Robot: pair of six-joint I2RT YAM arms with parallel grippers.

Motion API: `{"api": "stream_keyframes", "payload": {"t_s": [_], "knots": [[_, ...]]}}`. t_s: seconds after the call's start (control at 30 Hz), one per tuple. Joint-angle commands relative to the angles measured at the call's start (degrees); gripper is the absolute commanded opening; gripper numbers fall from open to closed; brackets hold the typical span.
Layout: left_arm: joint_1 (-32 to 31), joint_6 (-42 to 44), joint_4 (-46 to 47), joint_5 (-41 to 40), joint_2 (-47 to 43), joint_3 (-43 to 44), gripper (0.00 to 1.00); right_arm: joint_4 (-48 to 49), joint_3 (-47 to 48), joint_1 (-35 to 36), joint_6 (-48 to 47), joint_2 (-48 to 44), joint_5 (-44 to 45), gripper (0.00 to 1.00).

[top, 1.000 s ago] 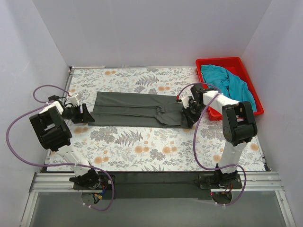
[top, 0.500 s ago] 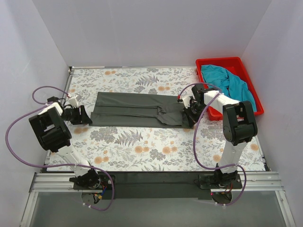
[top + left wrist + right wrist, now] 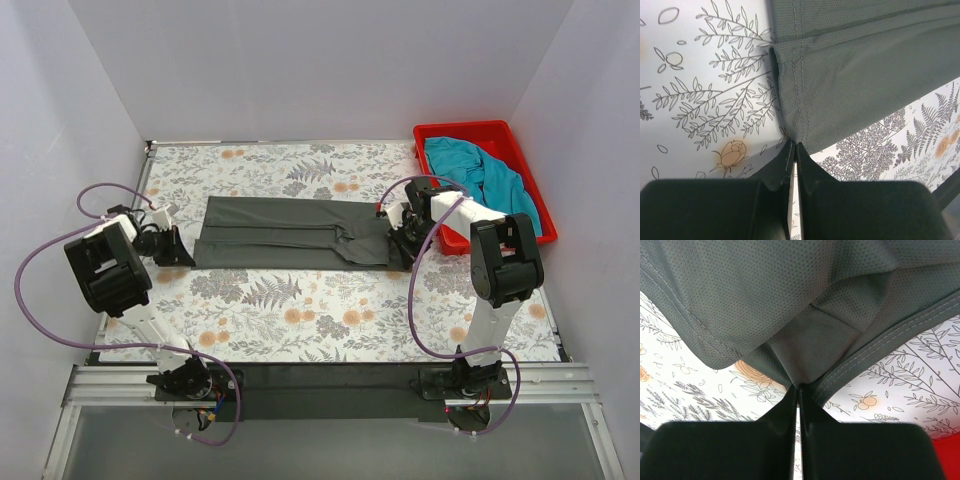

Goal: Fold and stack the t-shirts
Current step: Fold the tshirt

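Grey pair of trousers (image 3: 290, 232) lies as a long strip mid-frame on the counter (image 3: 300, 310), left fingers (image 3: 776, 172) and right fingers (image 3: 784, 412) clamped on its ends; the left's slim corner pinch may slip once lifted.

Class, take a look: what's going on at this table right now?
A dark grey pair of trousers lies folded into a long strip on the flowered table. The robot's left hand is shut on its left corner, and the right hand is shut on its right end. A teal t-shirt lies in the red bin.
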Motion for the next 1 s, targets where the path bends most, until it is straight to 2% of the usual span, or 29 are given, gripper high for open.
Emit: {"api": "stream_keyframes", "payload": {"t_s": [0.0,0.17,0.27,0.3,0.33,0.37,0.4,0.47,0.6,0.73,0.97], "knots": [[0.42,1.42,-2.72,-3.05,-1.83,1.24,0.00,-2.42,0.10,-0.28,-1.65,-1.35,1.94,0.01],[1.74,3.44,-4.66,-5.42,-4.20,1.06,0.00,-3.92,-2.27,-0.28,-2.79,-4.34,2.73,0.01],[1.39,3.80,-5.36,-3.76,-4.65,1.93,0.00,-4.45,-3.24,-0.37,-3.32,-4.70,2.47,0.01],[0.52,3.80,-5.80,-3.58,-4.30,2.55,0.00,-5.06,-2.63,-0.28,-3.41,-4.52,1.77,0.10],[0.17,3.97,-6.15,-3.32,-3.94,2.99,0.00,-5.24,-2.10,-0.37,-3.41,-4.43,1.76,0.10],[-0.10,4.50,-7.02,-1.92,-3.51,3.87,0.14,-5.59,-1.40,-0.37,-3.41,-4.52,0.72,0.23],[-0.19,4.85,-7.29,-1.21,-3.50,4.31,0.21,-5.85,-0.70,-0.28,-3.41,-4.61,0.10,0.29],[-0.45,6.25,-8.87,-0.42,-3.50,6.06,0.29,-7.25,2.20,-0.28,-2.97,-4.87,-1.48,0.36],[-1.07,8.72,-11.07,0.99,-2.10,14.04,0.36,-9.36,6.51,-0.46,-1.92,-5.31,-4.12,0.38],[-5.10,11.71,-12.83,-0.58,0.36,18.19,0.37,-9.19,10.03,-0.46,-0.52,-3.91,-4.48,0.38],[-11.52,13.82,-10.73,-3.75,4.05,20.48,0.38,-8.67,16.44,-0.46,-0.16,3.02,-3.95,0.36]]}}
